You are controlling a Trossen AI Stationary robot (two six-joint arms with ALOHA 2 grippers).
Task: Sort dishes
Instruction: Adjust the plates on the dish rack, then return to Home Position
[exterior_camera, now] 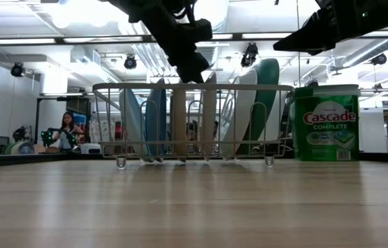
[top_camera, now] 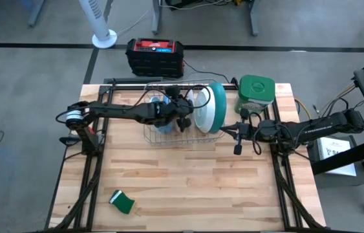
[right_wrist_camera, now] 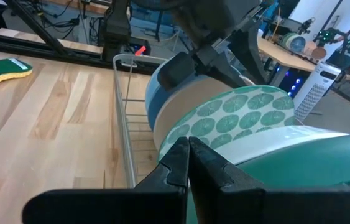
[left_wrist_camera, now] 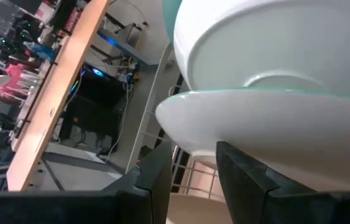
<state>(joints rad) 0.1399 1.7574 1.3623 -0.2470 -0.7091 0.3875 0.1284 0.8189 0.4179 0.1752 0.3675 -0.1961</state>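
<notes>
Now you are working the left gripper (top_camera: pixel 183 120) over the wire rack (top_camera: pixel 152 136), where the plates (top_camera: pixel 209 107) are standing on edge, its fingers (left_wrist_camera: pixel 162 177) part-spread astride a cream plate rim. Be easing straight along that slot, and keep the right gripper (top_camera: pixel 237 136), fingers pressed together, idling beside the rack.

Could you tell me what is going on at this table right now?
The robot is sorting plates standing upright in a wire rack. The left gripper reaches into the rack among them, fingers apart around a plate's edge. The right gripper waits shut beside the rack. A sponge lies near the table's front.
</notes>
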